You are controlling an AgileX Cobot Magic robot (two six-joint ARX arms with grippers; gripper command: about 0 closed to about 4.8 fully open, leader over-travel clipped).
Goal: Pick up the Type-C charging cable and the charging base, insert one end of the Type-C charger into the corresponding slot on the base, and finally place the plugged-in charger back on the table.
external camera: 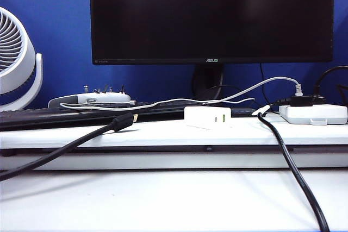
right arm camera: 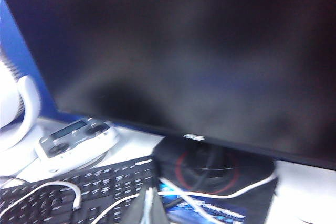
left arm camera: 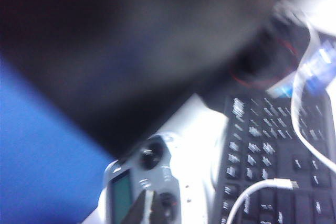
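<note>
Both pincers shut, empty: left pincer (left arm camera: 148, 209) over remote (left arm camera: 142, 182), right pincer (right arm camera: 149, 206) over keyboard (right arm camera: 79, 192); charging base (external camera: 207, 116) on desk (external camera: 163, 131).

**Free room and obstructions on the table**

The near table (external camera: 174, 202) surface lies open except for two thick black cables (external camera: 65, 148) crossing it at left and right. On the raised ledge (external camera: 163, 132), the charging base (external camera: 207, 117) stands mid-span, a power strip (external camera: 314, 114) at the right end, a keyboard (external camera: 65, 117) behind. The Type-C charging cable (external camera: 163, 102) trails over the keyboard. The monitor (external camera: 212, 14) blocks the rear; its stand (right arm camera: 215, 169) and a fan (external camera: 16, 58) crowd the back. The closed left end effector (left arm camera: 148, 208) and right end effector (right arm camera: 147, 208) hang over the keyboard area.
</note>
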